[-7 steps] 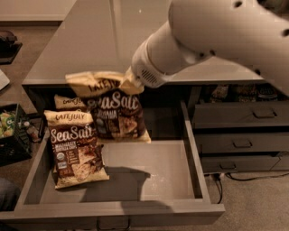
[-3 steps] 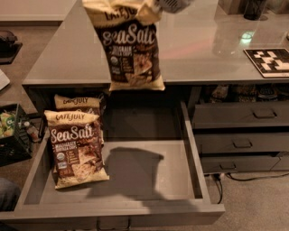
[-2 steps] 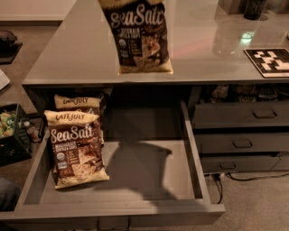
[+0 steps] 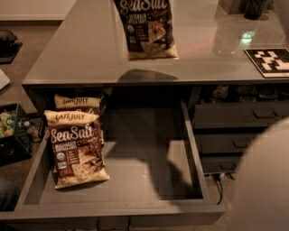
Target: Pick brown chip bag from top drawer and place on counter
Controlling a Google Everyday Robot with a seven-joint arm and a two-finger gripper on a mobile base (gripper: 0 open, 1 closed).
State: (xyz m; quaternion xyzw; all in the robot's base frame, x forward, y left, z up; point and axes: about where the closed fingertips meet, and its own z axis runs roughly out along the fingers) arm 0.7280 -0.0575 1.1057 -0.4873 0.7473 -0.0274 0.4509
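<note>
Nearest, at the lower right, a pale blurred bulk point(image 4: 266, 180) fills the corner, likely part of the robot's own body; just beyond it the top drawer point(image 4: 113, 212) stands pulled wide open, its right half bare grey floor; against its left side lie two spare bags, one chip bag point(image 4: 77, 149) face up in front and a second chip bag point(image 4: 77, 102) partly tucked behind it; a dark crate point(image 4: 9, 131) sits on the floor to the left of the drawer.

Further back the table point(image 4: 81, 49) spreads out glossy and grey; over its middle the brown chip bag point(image 4: 149, 27) hangs upright, long axis vertical, label facing the camera, its upper band cut off by the top edge; a separate shadow point(image 4: 146, 75) lies on the table nearer the camera, so the bag seems to be just clear of the surface, not resting on it.

The gripper is out of view, presumably straight above the bag past the top edge; whether it is clenched on the bag I cannot tell; the bag lies directly below it, so what remains looks like a short straight lowering onto the table.

Farthest right sit a black-and-white marker tile point(image 4: 270, 61) and a dark cup point(image 4: 255, 8).
</note>
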